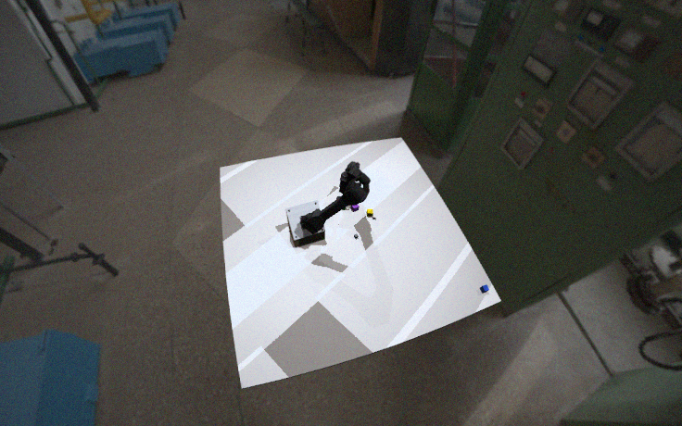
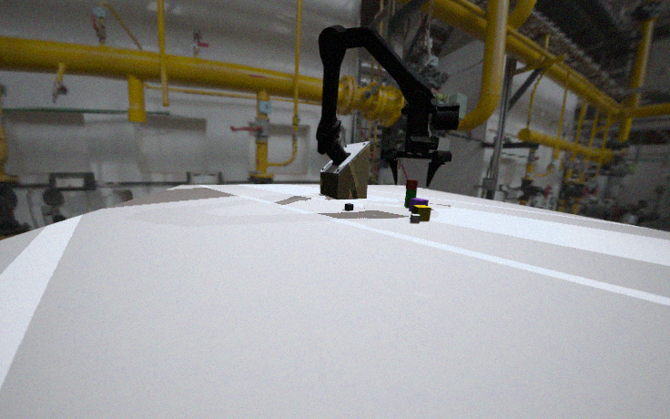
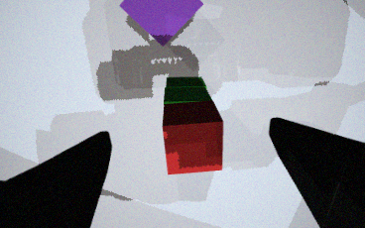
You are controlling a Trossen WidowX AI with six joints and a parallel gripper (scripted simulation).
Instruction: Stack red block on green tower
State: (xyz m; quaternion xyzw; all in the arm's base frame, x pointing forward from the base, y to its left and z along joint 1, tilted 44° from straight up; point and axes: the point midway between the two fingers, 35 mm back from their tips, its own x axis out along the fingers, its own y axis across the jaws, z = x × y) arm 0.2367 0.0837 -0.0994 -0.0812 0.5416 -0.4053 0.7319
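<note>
The red block (image 2: 411, 184) (image 3: 194, 148) sits on top of the green tower (image 2: 410, 198) (image 3: 185, 94), which stands upright. In the wrist view they line up, with no gap visible between them. My gripper (image 2: 411, 182) (image 3: 190, 132) is open, with one finger on each side of the red block and clear space between each finger and the block. In the exterior view the fingertips are about level with the red block. In the top view the arm hides the tower and the red block.
A purple block (image 1: 355, 207) (image 2: 419, 201) (image 3: 163, 17) stands close to the tower. A yellow block (image 1: 369, 212) (image 2: 421, 211) and a small grey block (image 2: 415, 219) are near it. A small black block (image 1: 356, 236) (image 2: 348, 207) lies apart. A blue block (image 1: 484, 289) lies near the far corner.
</note>
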